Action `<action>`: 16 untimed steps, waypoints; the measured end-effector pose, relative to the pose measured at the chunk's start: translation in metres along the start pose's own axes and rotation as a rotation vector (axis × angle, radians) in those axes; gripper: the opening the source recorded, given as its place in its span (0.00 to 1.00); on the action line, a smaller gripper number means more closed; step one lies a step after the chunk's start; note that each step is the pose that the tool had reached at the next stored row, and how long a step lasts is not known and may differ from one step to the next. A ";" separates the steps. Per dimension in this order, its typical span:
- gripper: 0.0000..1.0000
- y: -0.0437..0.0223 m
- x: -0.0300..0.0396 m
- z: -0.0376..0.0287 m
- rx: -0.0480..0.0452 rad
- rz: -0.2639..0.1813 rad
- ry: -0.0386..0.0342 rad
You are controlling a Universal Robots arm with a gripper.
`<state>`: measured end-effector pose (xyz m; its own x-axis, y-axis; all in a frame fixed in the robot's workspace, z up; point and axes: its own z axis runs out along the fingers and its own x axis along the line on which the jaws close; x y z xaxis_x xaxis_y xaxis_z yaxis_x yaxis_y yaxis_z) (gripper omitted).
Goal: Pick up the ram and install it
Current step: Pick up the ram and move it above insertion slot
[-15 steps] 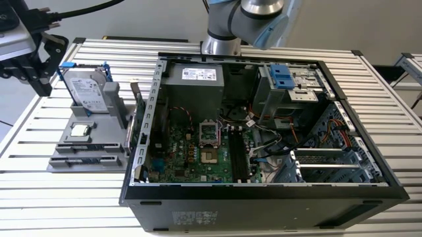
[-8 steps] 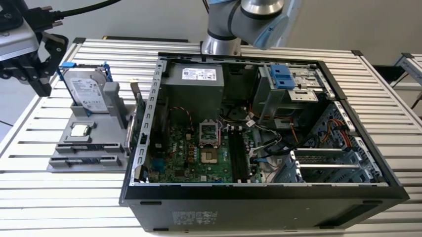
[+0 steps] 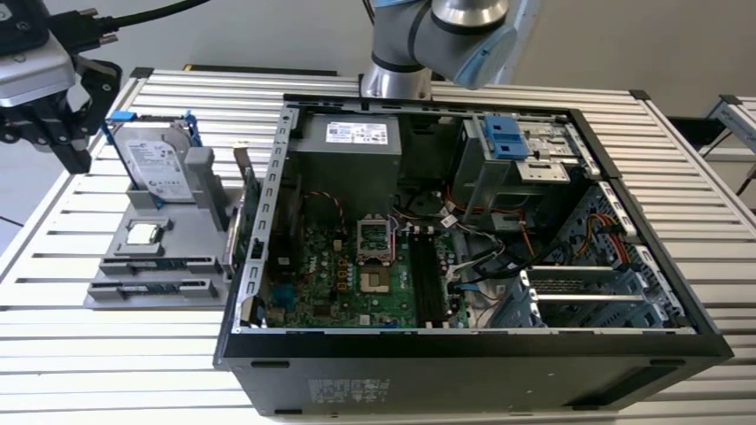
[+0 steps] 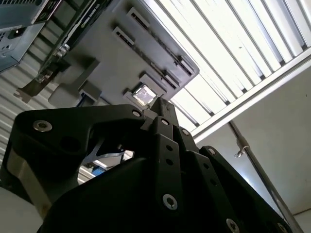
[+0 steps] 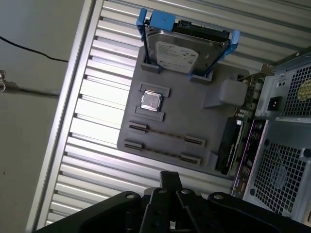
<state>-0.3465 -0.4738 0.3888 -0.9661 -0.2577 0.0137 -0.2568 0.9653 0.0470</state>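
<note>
Overhead, the claw (image 3: 73, 158) hung above the far corner of the slatted desk (image 3: 119, 354) on the exterior view's left, just beside the hard drive (image 3: 159, 159) in its blue frame and not touching it. Its fingers were drawn together to a narrow point in both wrist views (image 5: 170, 177) (image 4: 158, 103), and nothing sat between them; the claw gripped nothing.

The ram (image 3: 159, 264) lay in the grey tray (image 3: 119, 303), held lengthwise between two small clips, in the row next to the processor chip (image 3: 144, 233). A second stick (image 3: 151, 289) lay parallel to it in the row at the tray's near edge. In the first wrist view the ram (image 5: 165, 134) and the second stick (image 5: 160, 151) showed as two thin dark lines across the tray (image 5: 214, 121), with the processor chip (image 5: 150, 100) beyond them and the hard drive (image 5: 187, 48) propped up at the tray's far end. Both sticks lay well apart from the claw.

A green expansion card (image 3: 243, 226) stood on edge between the tray and the open computer case (image 3: 473, 354). Inside the case, the memory slots (image 3: 426, 274) ran in long black rows on the board — they lay on the exterior view's right of the square processor socket. The arm (image 3: 473, 31) rose behind the case at the desk's far edge.
</note>
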 end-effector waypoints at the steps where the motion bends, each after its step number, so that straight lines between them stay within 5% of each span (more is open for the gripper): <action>1: 0.00 0.0000 0.0000 0.0000 0.0004 -0.006 0.0004; 16: 0.00 0.0000 0.0000 -0.0001 0.0069 -0.106 0.0065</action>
<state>-0.3465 -0.4738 0.3889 -0.9335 -0.3583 0.0155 -0.3574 0.9330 0.0417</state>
